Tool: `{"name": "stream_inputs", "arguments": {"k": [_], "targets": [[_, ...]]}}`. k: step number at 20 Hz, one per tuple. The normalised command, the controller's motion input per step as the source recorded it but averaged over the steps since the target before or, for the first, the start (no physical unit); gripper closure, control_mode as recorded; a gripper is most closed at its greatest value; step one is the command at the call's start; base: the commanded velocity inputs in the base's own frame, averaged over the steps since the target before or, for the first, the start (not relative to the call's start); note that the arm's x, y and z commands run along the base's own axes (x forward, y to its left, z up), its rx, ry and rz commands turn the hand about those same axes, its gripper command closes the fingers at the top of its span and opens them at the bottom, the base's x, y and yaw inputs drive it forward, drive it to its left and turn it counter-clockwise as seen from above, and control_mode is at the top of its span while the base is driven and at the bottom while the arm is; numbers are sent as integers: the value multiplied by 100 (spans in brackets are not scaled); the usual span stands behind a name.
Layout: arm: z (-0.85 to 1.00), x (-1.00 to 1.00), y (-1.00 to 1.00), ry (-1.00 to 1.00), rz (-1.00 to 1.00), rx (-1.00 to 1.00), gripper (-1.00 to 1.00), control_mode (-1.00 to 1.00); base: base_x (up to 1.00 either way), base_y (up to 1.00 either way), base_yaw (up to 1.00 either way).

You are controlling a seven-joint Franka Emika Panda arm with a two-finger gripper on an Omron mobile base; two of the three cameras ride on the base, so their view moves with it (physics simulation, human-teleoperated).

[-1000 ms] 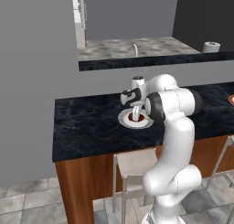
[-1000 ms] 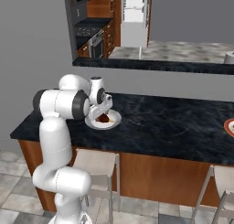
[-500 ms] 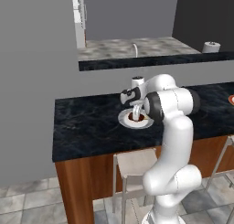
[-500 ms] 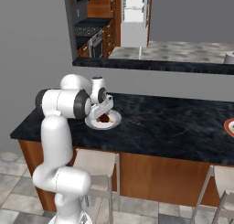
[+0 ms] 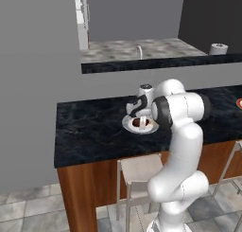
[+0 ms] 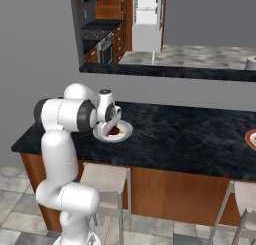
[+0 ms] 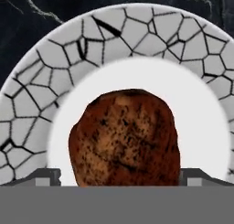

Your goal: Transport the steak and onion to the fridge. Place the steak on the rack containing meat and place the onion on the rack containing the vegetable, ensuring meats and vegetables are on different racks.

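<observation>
So it's a kitchen with a long black marble counter (image 5: 94, 127) on a wood base, a grey wall with a pass-through above it, and a couple of pale stools (image 5: 139, 169) tucked underneath. The steak (image 7: 125, 138) sits right in the smooth white middle of a round plate (image 7: 41, 104) with a crackle-pattern rim, and the plate rests on the counter about midway between its front and back edges. In the hand view the brown, speckled meat fills the lower centre, with the two dark fingertips (image 7: 43, 177) poking up on either side of it, one at each flank, so the gripper (image 5: 142, 122) is spread fairly wide and straddling the steak; can't tell if the pads are actually touching the meat yet. From the base cameras the white arm is folded over with the hand pointing straight down into the plate (image 6: 113, 132), the steak showing as a small dark-red spot (image 6: 115, 131) beside the fingers. Further out there's a reddish dish (image 6: 251, 138) at the far end of the counter, and a white roll (image 5: 219, 49) on the upper ledge.
</observation>
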Motion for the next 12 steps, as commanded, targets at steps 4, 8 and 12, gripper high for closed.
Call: {"name": "stream_inputs", "arguments": {"k": [4, 8, 12], "targets": [[-88, -50, 26, 14, 11, 3, 100, -100, 0, 0, 0], [19, -47, 2, 0, 2, 0, 100, -100, 0, 0, 0], [97, -32, 0, 6, -5, 0, 100, -100, 0, 0, 0]]}}
